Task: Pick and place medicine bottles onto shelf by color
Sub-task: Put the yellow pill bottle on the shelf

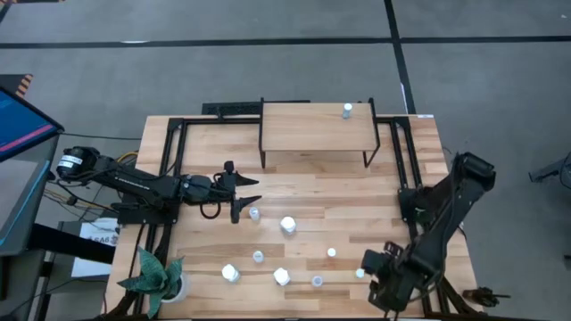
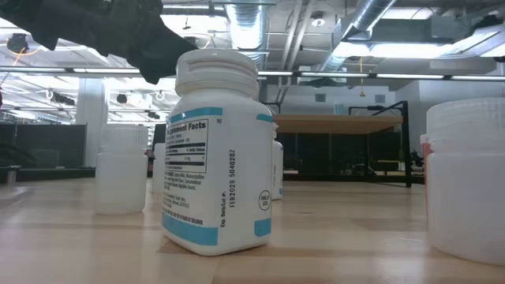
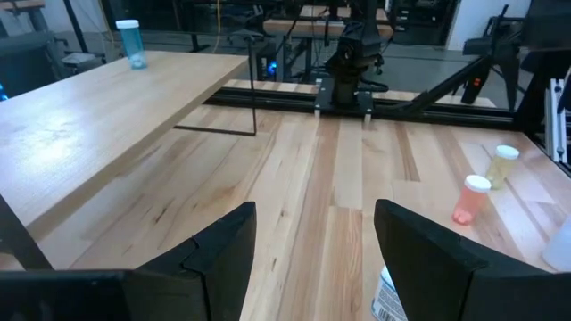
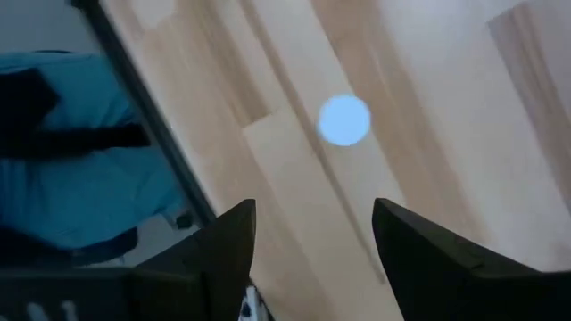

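Wooden shelf [image 1: 308, 125] has one blue-capped bottle [image 1: 347, 110] on top, near right end. Other bottles sit on table [image 1: 303, 192] in front of shelf. Left gripper [image 1: 247, 193] fingers apart, empty, beside white bottle [image 1: 254, 213]. Right gripper [image 1: 365, 270] fingers apart, empty, over blue-capped one [image 4: 344, 119] well in front of shelf.

Robotics lab, open industrial floor.
I see exposed ceiling ducts [image 2: 379, 24], strip lighting, grey concrete floor [image 1: 268, 62], and another workbench [image 3: 357, 18] beyond my wooden table [image 1: 312, 192].
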You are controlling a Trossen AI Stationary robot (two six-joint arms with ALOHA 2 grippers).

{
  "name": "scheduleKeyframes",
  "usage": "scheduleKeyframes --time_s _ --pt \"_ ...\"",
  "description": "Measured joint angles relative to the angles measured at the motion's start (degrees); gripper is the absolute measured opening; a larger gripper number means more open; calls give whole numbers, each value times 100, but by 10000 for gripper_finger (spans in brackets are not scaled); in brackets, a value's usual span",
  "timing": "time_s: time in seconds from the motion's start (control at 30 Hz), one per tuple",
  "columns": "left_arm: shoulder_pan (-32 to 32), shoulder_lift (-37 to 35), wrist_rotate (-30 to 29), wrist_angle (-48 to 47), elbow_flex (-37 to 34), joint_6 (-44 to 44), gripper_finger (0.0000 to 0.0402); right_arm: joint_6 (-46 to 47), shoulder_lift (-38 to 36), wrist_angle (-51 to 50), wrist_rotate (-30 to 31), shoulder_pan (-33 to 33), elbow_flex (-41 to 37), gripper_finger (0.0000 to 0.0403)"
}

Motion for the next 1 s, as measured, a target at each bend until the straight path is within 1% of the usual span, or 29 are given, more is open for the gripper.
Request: scheduleKeyframes --time_s 0.1,0.23,0.53,0.73,0.83,1.0 --pt "0 0 -1 0 0 4 219 209 205 -26 0 25 -2 250" --pt "0 0 -1 0 0 5 219 213 413 26 9 3 0 250" --pt "0 0 -1 0 0 7 219 169 966 67 -27 -335 0 249" --pt "0 0 -2 0 2 10 219 99 1168 82 -96 -631 2 249" --pt "0 0 -3 -4 2 13 219 -33 1180 104 -289 -739 0 249" --pt "0 0 -2 -15 2 15 219 -185 1180 129 -416 -839 2 243"
